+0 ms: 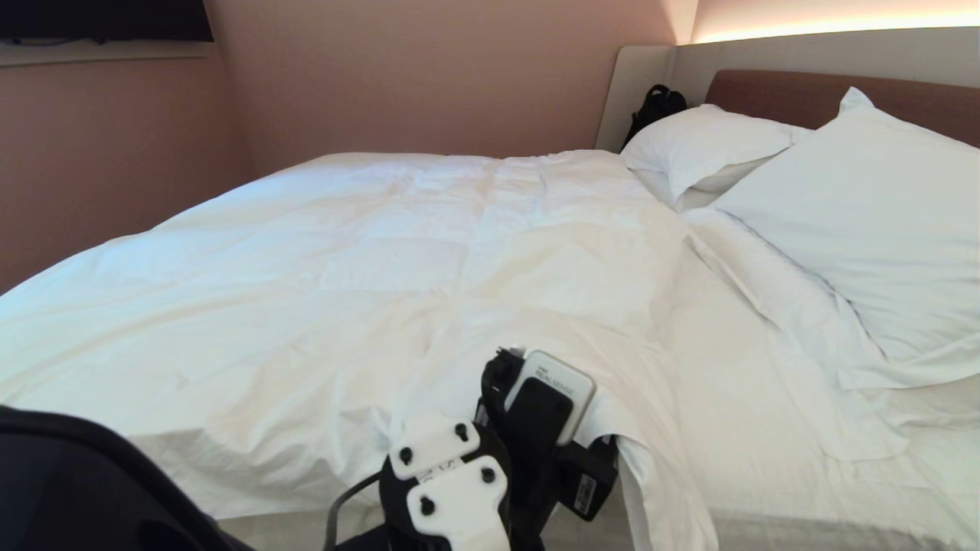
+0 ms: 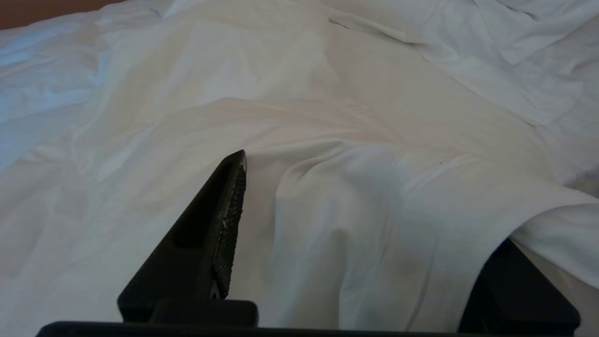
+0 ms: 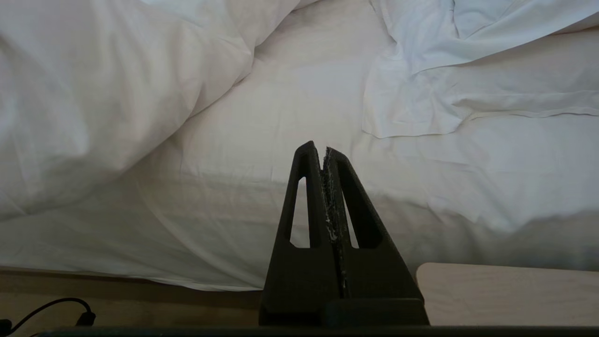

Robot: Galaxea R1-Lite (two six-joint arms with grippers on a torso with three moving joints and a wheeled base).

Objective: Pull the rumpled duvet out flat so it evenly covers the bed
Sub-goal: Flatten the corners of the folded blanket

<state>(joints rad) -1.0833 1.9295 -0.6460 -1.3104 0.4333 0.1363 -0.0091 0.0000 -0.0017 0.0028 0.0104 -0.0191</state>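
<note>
The puffy white duvet (image 1: 398, 252) lies wrinkled over the foot and middle of the bed (image 1: 796, 96). It stops short of the pillows, where a strip of fitted sheet (image 1: 735, 383) shows. Its near corner hangs over the bed's edge. My left arm's wrist (image 1: 536, 413) is at that corner. My left gripper (image 2: 374, 201) is open, jaws wide apart, with a fold of duvet (image 2: 365, 210) lying loose between them and draped over one finger. The other finger (image 2: 224, 220) is bare. My right gripper (image 3: 323, 150) is shut and empty, low beside the bed.
Two white pillows (image 1: 704, 141) (image 1: 865, 222) lean at the headboard, with a black bag (image 1: 654, 107) in the corner behind them. A pink wall (image 1: 115, 153) runs along the bed's far side. A light wooden board (image 3: 505, 295) and a black cable (image 3: 56, 311) are near my right gripper.
</note>
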